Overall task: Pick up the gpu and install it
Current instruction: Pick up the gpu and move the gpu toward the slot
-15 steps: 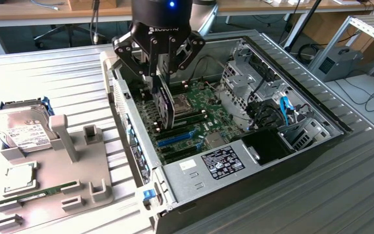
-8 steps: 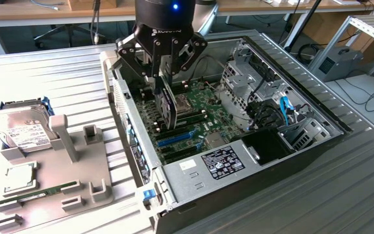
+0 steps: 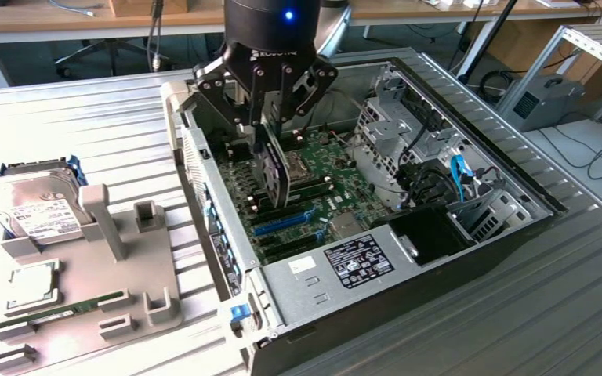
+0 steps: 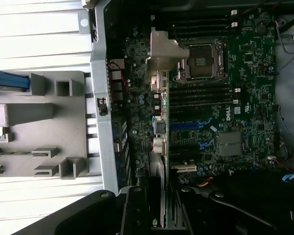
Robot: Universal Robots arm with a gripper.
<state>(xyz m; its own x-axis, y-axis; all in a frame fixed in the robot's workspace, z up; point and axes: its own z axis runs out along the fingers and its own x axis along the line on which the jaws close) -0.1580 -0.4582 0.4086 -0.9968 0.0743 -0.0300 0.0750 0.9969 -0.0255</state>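
Gripper (image 3: 267,124) is clamped on the gpu (image 3: 272,168). The card hangs on edge straight down at 6 o'clock from the fingers, inside the open pc case (image 3: 406,305). In the wrist view the gripper (image 4: 159,220) holds one end of the gpu (image 4: 158,142), and the silver bracket (image 4: 161,54) is at the far end.

The card sits over the motherboard (image 3: 332,188), with the CPU socket (image 3: 297,163) just beside it at 3 o'clock in the exterior view. The blue slots (image 3: 283,225) are near its lower end at 6 o'clock. Whether its bottom edge touches the board cannot be told.

Room is tight. The case's rear wall (image 3: 204,196) is close at 9 o'clock, the drive cage (image 3: 390,129) sits at 2 o'clock, and the power supply (image 3: 353,262) at 5 o'clock. It is open overhead.

Writing: "ROBOTIQ" on the gripper body, "DELL" on the board (image 4: 237,105). The power supply label's text is too small to read.

Outside the case at 9 o'clock is a grey parts tray (image 3: 103,274) with a white-labelled hard drive (image 3: 31,210).
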